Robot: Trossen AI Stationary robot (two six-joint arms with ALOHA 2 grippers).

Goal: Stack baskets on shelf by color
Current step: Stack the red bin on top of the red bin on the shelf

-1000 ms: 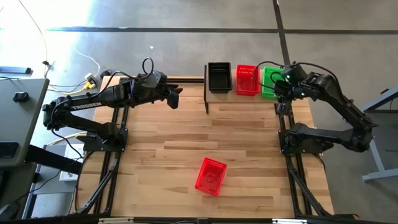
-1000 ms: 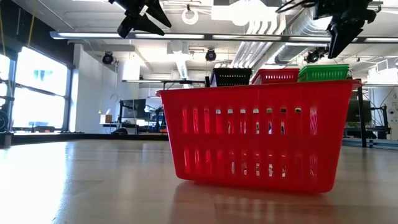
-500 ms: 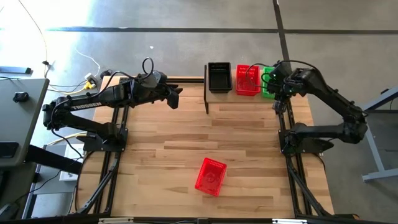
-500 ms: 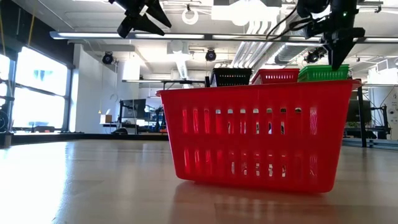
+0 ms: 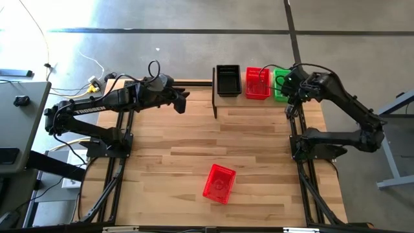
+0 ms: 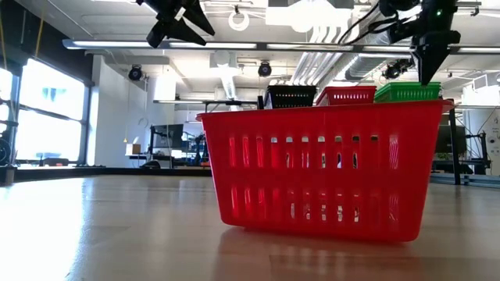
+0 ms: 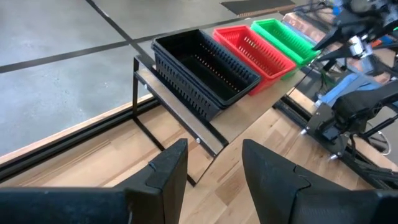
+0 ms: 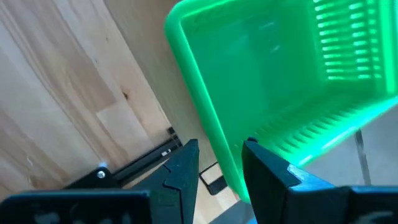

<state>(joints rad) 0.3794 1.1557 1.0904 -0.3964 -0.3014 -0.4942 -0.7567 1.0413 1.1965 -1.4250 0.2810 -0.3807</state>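
Shelf [image 5: 220,102] stands at the far edge of the desk [image 5: 162,162]. On it, in a row: black basket [image 5: 228,80], red stack [image 5: 257,83], green stack [image 5: 279,85]. How many baskets sit in each stack cannot be told from these views. One loose red basket [image 5: 219,183] lies alone on the near part of the desk, well apart from the shelf.

Right gripper [image 5: 289,87] hangs over the near rim of the green stack. In the right wrist view its jaws stand apart with the green rim [image 8: 205,124] running between the fingers [image 8: 186,165]; whether they touch it cannot be told. Judged: not gripping, so a green placement looks just finished or about to be released.

Left gripper [image 5: 181,102] hovers high over the desk, left of the shelf, jaws spread and empty, facing the black basket [image 7: 199,68].

Step in hand, by judgement: the last red basket remains. Next move calls for one gripper to clear the shelf, travel to the loose red basket, take one wall, and seat it squarely in the red stack between black and green.
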